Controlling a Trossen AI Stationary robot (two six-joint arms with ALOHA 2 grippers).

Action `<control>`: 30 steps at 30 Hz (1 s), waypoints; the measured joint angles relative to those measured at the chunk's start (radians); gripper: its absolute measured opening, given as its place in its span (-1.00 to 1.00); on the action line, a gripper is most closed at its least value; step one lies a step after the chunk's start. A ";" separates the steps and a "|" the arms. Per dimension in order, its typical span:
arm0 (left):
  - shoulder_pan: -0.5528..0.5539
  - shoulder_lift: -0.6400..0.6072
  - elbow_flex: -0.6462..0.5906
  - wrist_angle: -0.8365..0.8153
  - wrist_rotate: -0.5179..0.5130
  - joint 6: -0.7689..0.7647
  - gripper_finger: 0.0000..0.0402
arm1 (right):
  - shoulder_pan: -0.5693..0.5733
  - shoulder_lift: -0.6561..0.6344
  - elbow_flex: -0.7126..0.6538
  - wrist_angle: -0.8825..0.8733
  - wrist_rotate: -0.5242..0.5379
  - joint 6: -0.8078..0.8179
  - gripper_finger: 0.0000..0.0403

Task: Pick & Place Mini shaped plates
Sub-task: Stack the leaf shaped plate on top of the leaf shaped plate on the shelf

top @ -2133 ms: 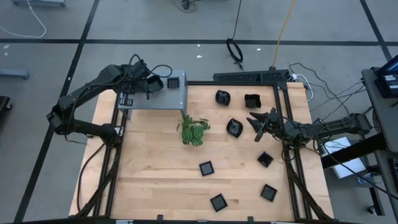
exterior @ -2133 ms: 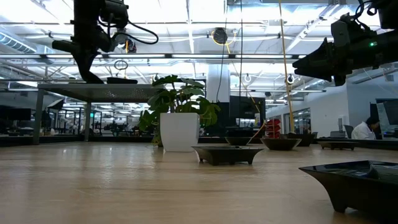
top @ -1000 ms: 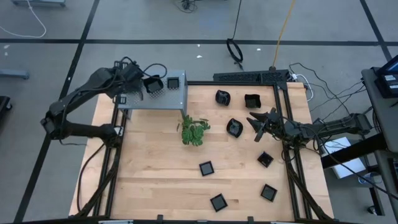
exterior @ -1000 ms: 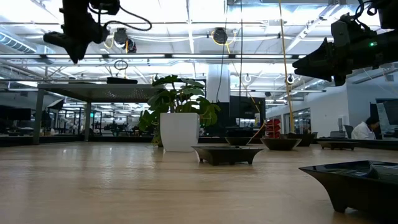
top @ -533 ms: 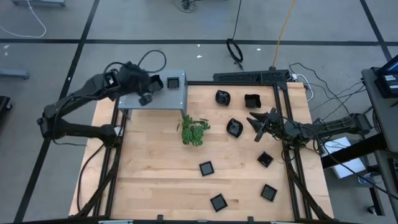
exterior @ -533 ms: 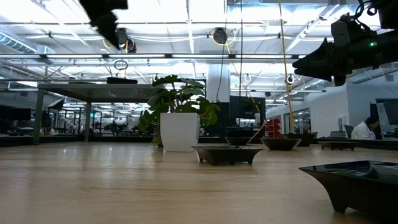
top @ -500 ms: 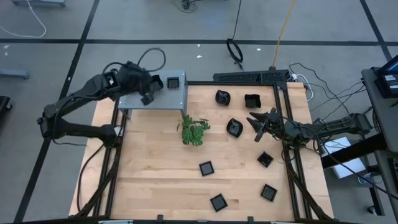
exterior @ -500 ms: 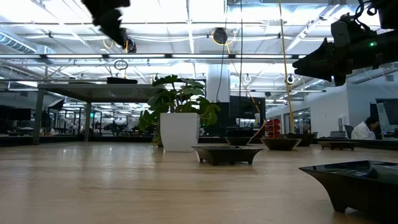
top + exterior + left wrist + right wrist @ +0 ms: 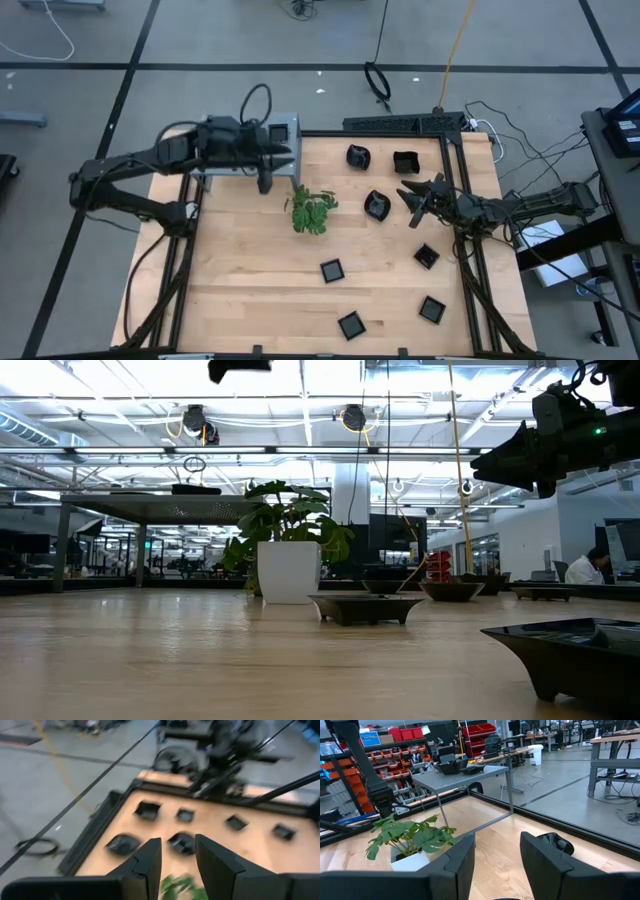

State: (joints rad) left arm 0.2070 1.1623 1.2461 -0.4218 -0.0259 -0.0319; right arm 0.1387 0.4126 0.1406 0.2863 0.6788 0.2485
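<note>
Several small black plates lie flat on the wooden table: (image 9: 358, 156), (image 9: 405, 161), (image 9: 377, 205), (image 9: 427, 256), (image 9: 332, 270) and more near the front edge. Another black plate (image 9: 278, 130) rests on top of the grey perforated box (image 9: 470, 775) at the table's far left corner. My left gripper (image 9: 283, 156) hangs high over the box's right edge, pointing roughly level toward the table's right side; it is open with nothing between its fingers (image 9: 177, 857). My right gripper (image 9: 408, 192) waits at the table's right edge, open and empty (image 9: 497, 852).
A green leafy plant in a white pot (image 9: 313, 210) stands just right of the box, below and ahead of my left gripper. A black frame (image 9: 400, 124) runs along the table's far and right edges. Bare wood lies at the near left (image 9: 240, 290).
My left gripper has swung from above the box's left part toward the table's right, rising a little, and has tipped up from pointing down to roughly level while rolling about its axis. It now stands over the box's right edge. My right arm has kept still.
</note>
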 joint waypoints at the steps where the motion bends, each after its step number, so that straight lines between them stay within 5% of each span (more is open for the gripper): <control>1: -0.023 0.003 0.000 0.023 -0.001 -0.011 -0.39 | 0.000 0.000 0.000 0.000 0.000 0.000 -0.28; 17: -0.326 0.034 0.000 0.182 -0.116 -0.087 -0.39 | 0.000 0.000 0.000 0.000 0.000 0.000 -0.28; 30: -0.405 0.077 0.001 0.190 -0.114 -0.076 -0.39 | 0.000 0.000 0.000 0.000 0.000 0.000 -0.28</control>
State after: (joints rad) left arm -0.1976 1.2389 1.2469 -0.2314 -0.1402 -0.1081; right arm 0.1387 0.4126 0.1406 0.2867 0.6792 0.2487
